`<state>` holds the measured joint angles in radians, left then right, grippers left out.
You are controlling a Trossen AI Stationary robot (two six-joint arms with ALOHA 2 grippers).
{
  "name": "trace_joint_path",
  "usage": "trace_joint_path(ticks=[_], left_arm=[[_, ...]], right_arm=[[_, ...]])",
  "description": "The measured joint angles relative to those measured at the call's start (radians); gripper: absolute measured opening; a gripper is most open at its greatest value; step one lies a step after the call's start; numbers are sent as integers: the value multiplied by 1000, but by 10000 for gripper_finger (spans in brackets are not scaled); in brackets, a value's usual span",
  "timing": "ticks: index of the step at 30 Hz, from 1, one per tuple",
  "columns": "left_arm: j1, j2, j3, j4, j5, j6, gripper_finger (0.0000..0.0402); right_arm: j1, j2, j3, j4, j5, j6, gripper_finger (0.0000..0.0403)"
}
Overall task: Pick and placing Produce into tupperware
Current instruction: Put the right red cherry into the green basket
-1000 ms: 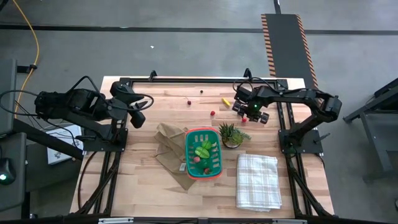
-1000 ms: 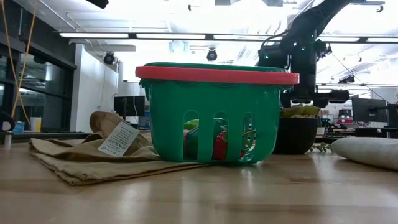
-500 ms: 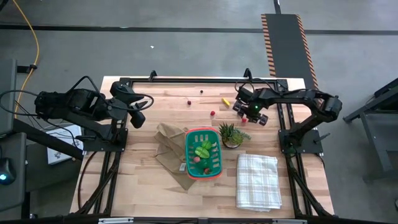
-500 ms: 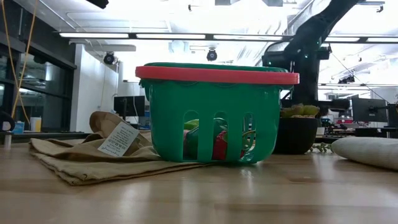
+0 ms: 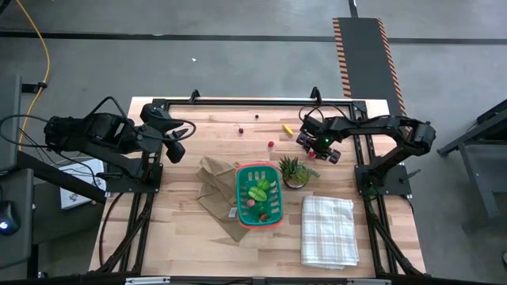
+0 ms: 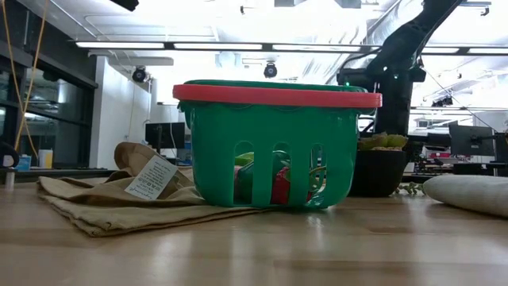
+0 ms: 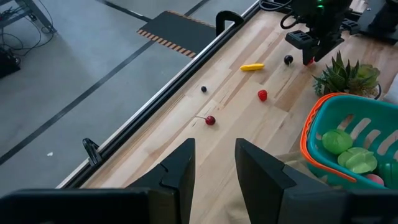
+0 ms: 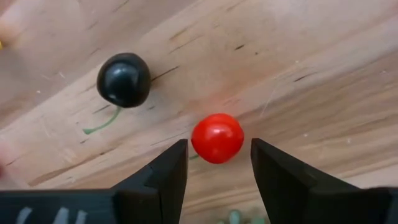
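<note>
My right gripper (image 8: 214,165) is open, low over the far right part of the table (image 5: 315,144). Its fingers stand on either side of a tiny red ball (image 8: 217,138) that rests on the wood, with a narrow gap on each side. A dark berry (image 8: 124,79) lies just beyond. The teal tupperware (image 5: 259,195) with the orange rim holds green pieces (image 5: 259,190) and a red one. A yellow piece (image 5: 287,129), a red ball (image 5: 271,145), a cherry (image 5: 241,129) and a small dark berry (image 5: 256,116) lie on the far wood. My left gripper (image 7: 214,165) waits open at the table's left edge.
A spiky potted plant (image 5: 293,170) stands right beside my right gripper, between it and the tupperware. A brown cloth lies under and left of the tupperware. A white checked cloth (image 5: 327,229) lies near the right front. A black rail (image 7: 186,68) borders the far edge.
My right gripper has come down toward the table on the far side of the potted plant, staying open. The produce and the tupperware have kept still.
</note>
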<state>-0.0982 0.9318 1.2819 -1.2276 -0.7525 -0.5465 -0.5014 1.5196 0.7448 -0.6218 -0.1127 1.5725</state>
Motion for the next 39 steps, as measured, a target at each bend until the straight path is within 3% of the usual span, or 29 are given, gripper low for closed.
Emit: trace_joint_path(ticks=[8, 19, 39], left_arm=[[0, 0, 0, 0, 0, 0, 101], [0, 0, 0, 0, 0, 0, 101], [0, 0, 0, -1, 0, 0, 101]], right_arm=[[0, 0, 0, 0, 11, -2, 162], [0, 0, 0, 6, 12, -10, 96], [3, -55, 0, 22, 38, -52, 91]])
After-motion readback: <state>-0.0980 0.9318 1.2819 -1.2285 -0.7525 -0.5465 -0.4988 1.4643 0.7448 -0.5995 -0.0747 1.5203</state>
